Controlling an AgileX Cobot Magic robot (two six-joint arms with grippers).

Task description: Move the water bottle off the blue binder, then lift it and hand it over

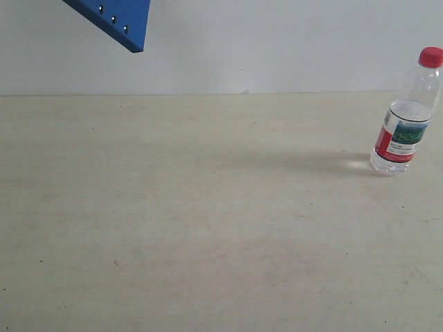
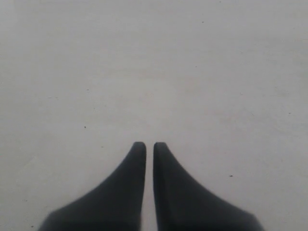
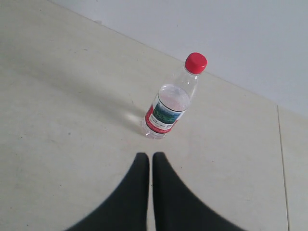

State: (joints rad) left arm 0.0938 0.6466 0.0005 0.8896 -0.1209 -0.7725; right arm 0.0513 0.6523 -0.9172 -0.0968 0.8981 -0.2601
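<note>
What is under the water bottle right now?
Only bare table: the water bottle stands upright on it. The blue binder shows just a corner at the exterior view's upper left, well apart. Its rest is out of frame.

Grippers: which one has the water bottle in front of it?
The right gripper: the water bottle stands upright beyond its shut fingertips. The left gripper faces only a plain surface.

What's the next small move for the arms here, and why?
Probably just draw both arms back to rest. The water bottle stands upright on the table, off the blue binder, which hangs in the air at the exterior view's top edge, its holder out of frame. The left gripper and right gripper are both shut on nothing.
</note>
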